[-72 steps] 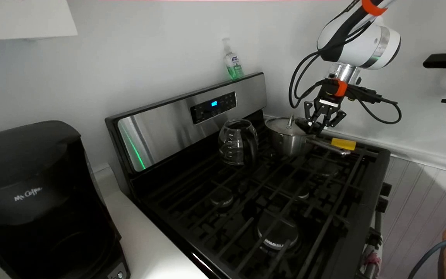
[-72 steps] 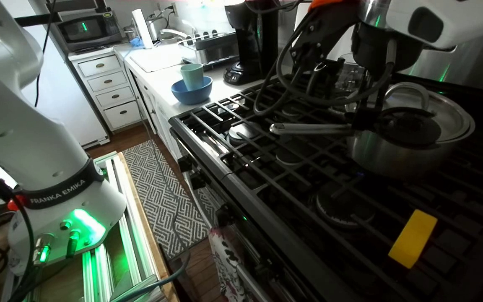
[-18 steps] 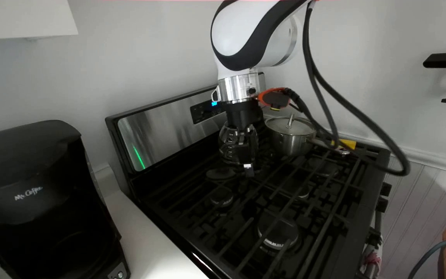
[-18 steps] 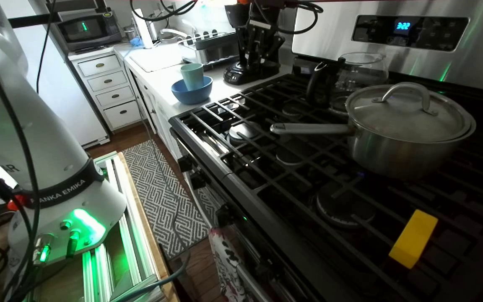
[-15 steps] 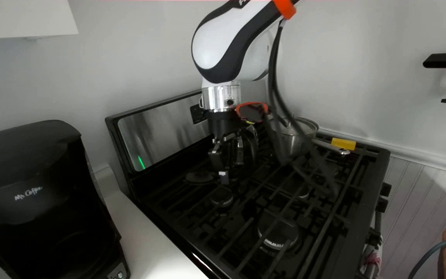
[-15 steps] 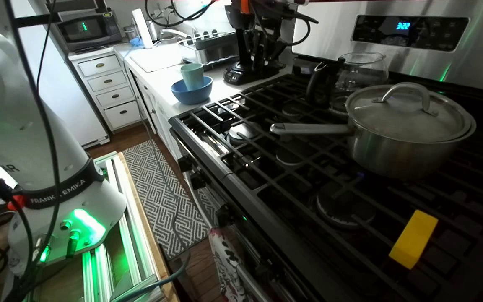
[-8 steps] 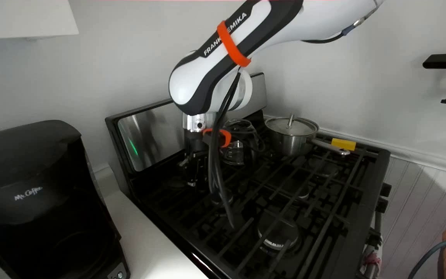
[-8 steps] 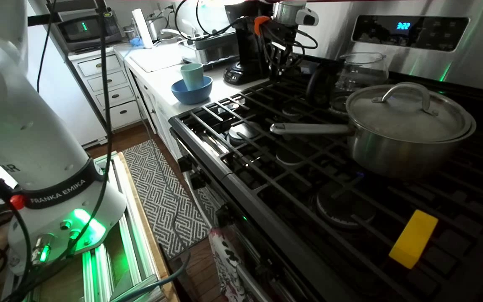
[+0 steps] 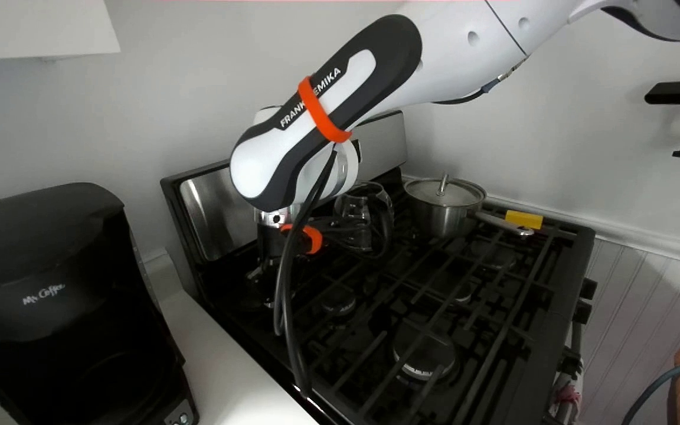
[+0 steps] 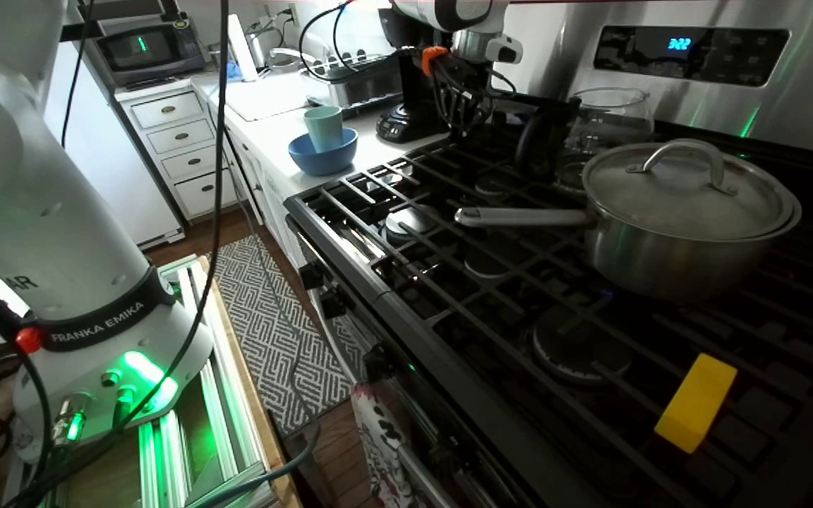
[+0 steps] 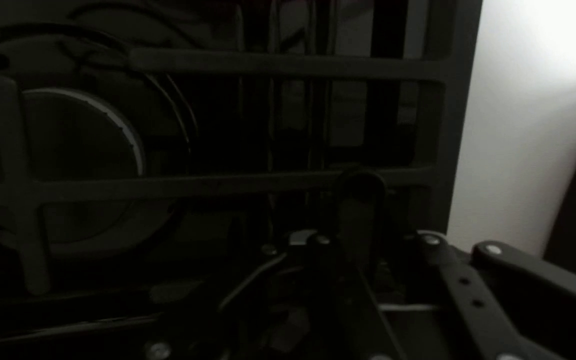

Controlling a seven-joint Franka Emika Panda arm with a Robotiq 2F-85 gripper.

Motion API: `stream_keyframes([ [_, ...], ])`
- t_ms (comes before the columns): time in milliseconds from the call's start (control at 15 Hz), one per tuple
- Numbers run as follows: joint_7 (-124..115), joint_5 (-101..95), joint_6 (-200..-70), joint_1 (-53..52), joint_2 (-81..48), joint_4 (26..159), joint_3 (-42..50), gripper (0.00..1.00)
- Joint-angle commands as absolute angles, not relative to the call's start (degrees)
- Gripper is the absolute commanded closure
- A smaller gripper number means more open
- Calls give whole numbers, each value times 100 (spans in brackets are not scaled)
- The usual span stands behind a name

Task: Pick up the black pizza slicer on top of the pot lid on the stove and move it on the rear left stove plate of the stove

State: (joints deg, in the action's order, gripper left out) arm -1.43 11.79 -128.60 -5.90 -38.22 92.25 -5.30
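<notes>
The end effector [image 11: 374, 239] is low at the rear left corner of the stove [image 9: 552, 319], near its steel back panel [image 9: 210, 218]; the wrist view is very dark, yet the fingers [image 11: 468, 295] show on either side of the black pizza slicer [image 11: 360, 215], clenched on its round-ended handle; the slicer is at the outer edge of the grate [image 11: 293, 64], beside the rear left burner [image 11: 83, 145]; whether it touches the bars I cannot tell, and its wheel I cannot make out; in an exterior view the arm [image 9: 464, 59] reaches across above the stove; a glass carafe [image 10: 611, 127] stands upright between the end effector and the steel pot [image 10: 660, 261]; the lid [image 10: 667, 201] sits on the pot, whose long handle points toward the stove's front; a yellow block [image 10: 696, 402] lies on the stove top, on the pot's side away from the carafe; a black coffee maker [image 9: 39, 265] stands on the white tabletop [image 9: 222, 366] just beside the stove; on that same surface, a pale green cup [image 10: 324, 125] rests in a blue bowl [image 10: 322, 162].
</notes>
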Motion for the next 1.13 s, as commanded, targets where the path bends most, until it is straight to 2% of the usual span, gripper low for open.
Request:
stream_keyframes([
  [0,-561,1002,-12867,-725,-4088,8895,-450,47],
  [267,-781,924,-13130,-804,-3583,9461,-431,20],
  [467,-878,875,-13274,-862,-2797,10424,-440,2],
  [733,-1381,353,-13143,-1040,-1952,11497,-270,0],
  [1000,-933,-573,-13714,-987,-1074,12713,-270,0],
  [1067,-1132,-241,-13317,-922,-1722,11876,-365,0],
])
